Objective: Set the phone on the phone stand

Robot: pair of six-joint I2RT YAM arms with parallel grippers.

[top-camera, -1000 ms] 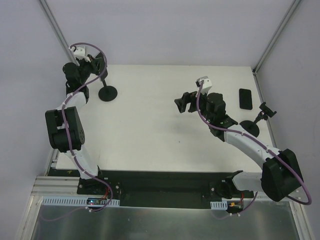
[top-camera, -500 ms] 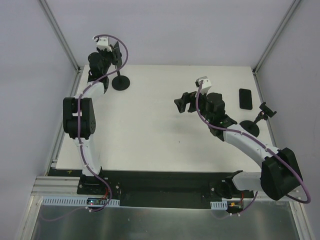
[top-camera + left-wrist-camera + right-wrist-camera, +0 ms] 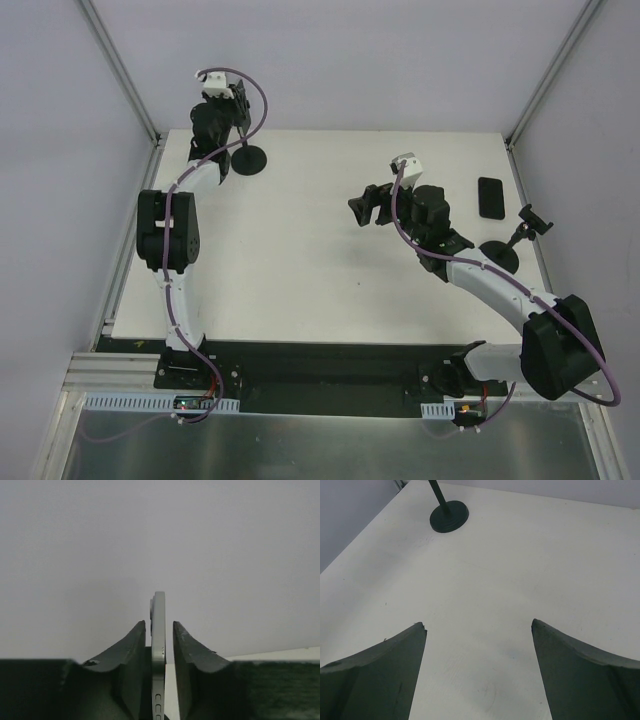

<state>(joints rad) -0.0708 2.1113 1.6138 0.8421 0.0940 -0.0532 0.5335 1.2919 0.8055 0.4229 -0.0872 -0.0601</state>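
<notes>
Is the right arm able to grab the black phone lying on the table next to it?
Probably yes. The right gripper is open and empty, and the black phone lies flat with nothing on it. The gripper faces away, so it must turn round first.

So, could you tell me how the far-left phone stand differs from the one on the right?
The far-left stand has its top hidden by the left gripper; the right stand shows its cradle bare. The far-left stand sits at the far-left corner of the table, the right stand along the right edge, near a dark phone. Both are black, with a round base and thin stem.
</notes>
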